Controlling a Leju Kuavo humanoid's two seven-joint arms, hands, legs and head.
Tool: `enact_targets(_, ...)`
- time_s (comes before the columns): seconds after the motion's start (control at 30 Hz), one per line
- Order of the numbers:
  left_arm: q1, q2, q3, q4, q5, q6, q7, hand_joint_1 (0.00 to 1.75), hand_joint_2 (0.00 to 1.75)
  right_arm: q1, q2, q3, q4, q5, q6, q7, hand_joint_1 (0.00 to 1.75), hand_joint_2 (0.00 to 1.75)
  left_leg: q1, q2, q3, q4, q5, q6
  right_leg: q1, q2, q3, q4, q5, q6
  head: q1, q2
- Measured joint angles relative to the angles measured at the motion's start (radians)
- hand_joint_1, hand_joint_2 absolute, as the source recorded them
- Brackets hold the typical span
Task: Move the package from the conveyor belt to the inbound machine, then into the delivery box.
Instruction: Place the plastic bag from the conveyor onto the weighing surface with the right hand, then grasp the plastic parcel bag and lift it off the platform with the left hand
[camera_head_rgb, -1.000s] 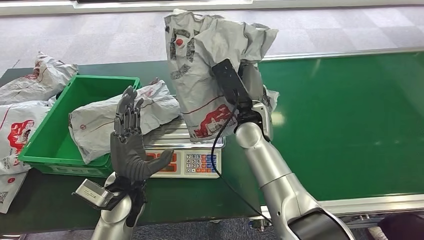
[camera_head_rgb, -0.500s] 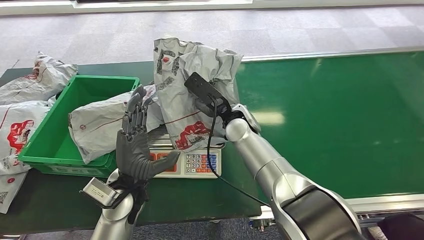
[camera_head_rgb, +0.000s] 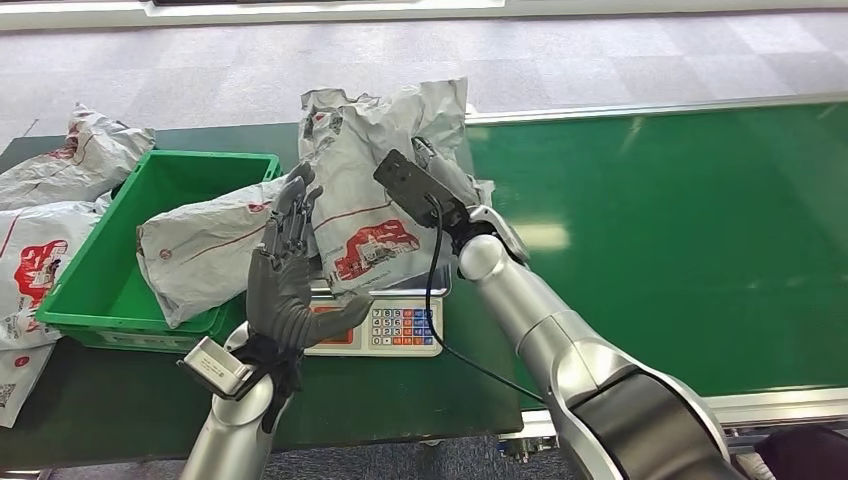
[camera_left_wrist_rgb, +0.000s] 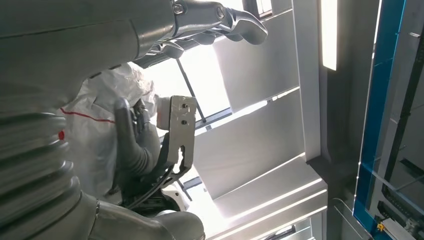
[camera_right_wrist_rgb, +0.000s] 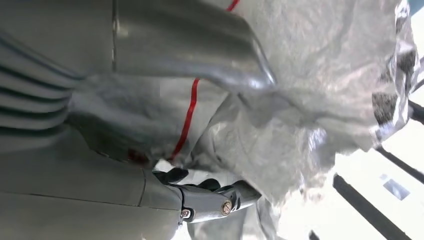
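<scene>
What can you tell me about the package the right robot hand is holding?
The package is a crumpled grey plastic mailer bag with red line art, a red dot and dark print. The right robot hand grips it from behind, holding it upright over the scale, lower edge at or just above the platform. The left robot hand, fingers straight, stands by its left side; contact unclear. Beside it, another bag lies across the green bin's rim.

You can read no whole word anywhere. The grey crumpled plastic mailer bag carries red and black printing too creased to read. The white electronic scale's keypad digits are legible.
</scene>
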Motion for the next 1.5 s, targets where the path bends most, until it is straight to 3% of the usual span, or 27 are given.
enact_targets(0.13, -0.003, -0.001, 0.0, 0.007, -0.004, -0.002, 0.0, 0.0, 1.75, 0.008, -0.013, -0.029, -0.022, 0.061, -0.04, -0.005, 0.0, 0.0, 0.0, 0.0, 0.0, 0.0, 0.0, 0.0, 0.0, 0.0, 0.0, 0.0, 0.0, 0.0, 0.0, 0.0)
enact_targets(0.6, -0.009, -0.002, 0.0, 0.013, -0.013, -0.012, 0.002, 0.0, 1.75, 0.043, -0.037, -0.088, -0.132, 0.207, -0.044, 0.031, 0.0, 0.0, 0.0, 0.0, 0.0, 0.0, 0.0, 0.0, 0.0, 0.0, 0.0, 0.0, 0.0, 0.0, 0.0, 0.0)
enact_targets(0.67, -0.009, -0.002, 0.0, 0.014, -0.014, -0.011, 0.005, 0.0, 1.75, 0.053, -0.037, -0.097, -0.155, 0.249, -0.091, 0.029, 0.0, 0.0, 0.0, 0.0, 0.0, 0.0, 0.0, 0.0, 0.0, 0.0, 0.0, 0.0, 0.0, 0.0, 0.0, 0.0)
enact_targets(0.8, -0.009, -0.003, 0.0, 0.017, -0.021, 0.0, 0.026, 0.0, 1.75, 0.111, -0.036, -0.126, -0.279, 0.35, -0.317, 0.02, 0.0, 0.0, 0.0, 0.0, 0.0, 0.0, -0.001, 0.0, 0.0, 0.0, 0.0, 0.0, 0.0, 0.0, 0.0, 0.0)
enact_targets(0.9, -0.009, -0.003, 0.0, 0.023, -0.024, 0.005, 0.033, 0.0, 1.75, 0.158, -0.036, -0.142, -0.391, 0.388, -0.351, 0.039, 0.0, 0.0, 0.0, 0.001, 0.0, 0.0, -0.002, 0.0, 0.0, 0.001, 0.0, 0.0, 0.0, 0.0, 0.0, 0.0)
enact_targets(1.03, -0.01, -0.003, 0.0, 0.028, -0.03, 0.009, 0.036, 0.0, 1.75, 0.195, -0.036, -0.154, -0.474, 0.391, -0.359, 0.036, 0.0, 1.75, 0.0, 0.0, 0.0, 0.0, -0.002, -0.001, 0.0, 0.001, 0.0, 0.0, 0.0, 0.0, 0.0, 0.0)
enact_targets(1.13, -0.016, -0.004, 0.0, 0.043, -0.086, 0.047, 0.074, 0.0, 1.75, 0.244, -0.027, -0.18, -0.568, 0.368, -0.443, -0.075, 0.0, 1.75, 0.0, -0.001, 0.0, 0.0, -0.002, -0.001, 0.0, 0.0, 0.0, 0.0, -0.001, 0.0, 0.0, 0.0)
enact_targets(1.23, -0.059, -0.004, 0.0, 0.126, -0.229, 0.127, 0.14, 0.0, 1.75, 0.356, -0.004, -0.229, -0.805, 0.302, -0.49, -0.223, 0.0, 1.75, 0.0, -0.003, 0.0, 0.001, -0.002, 0.0, 0.0, -0.003, 0.001, 0.0, -0.002, 0.0, 0.0, 0.0)
enact_targets(1.37, -0.207, -0.001, 0.0, 0.361, -0.497, 0.236, 0.237, 0.0, 1.75, 0.5, 0.015, -0.241, -1.112, 0.246, -0.493, -0.303, 0.0, 1.75, 0.0, -0.002, -0.001, 0.001, -0.003, -0.001, 0.0, -0.003, 0.0, 0.0, -0.002, 0.001, 0.0, 0.0)
enact_targets(1.5, -0.38, -0.015, -0.023, 0.646, -0.737, 0.29, 0.331, 0.0, 1.75, 0.56, 0.027, -0.23, -1.259, 0.251, -0.489, -0.315, 0.0, 1.75, 0.0, 0.0, 0.0, 0.001, -0.003, 0.0, -0.001, -0.002, 0.001, 0.0, -0.001, 0.001, 0.0, 0.0)
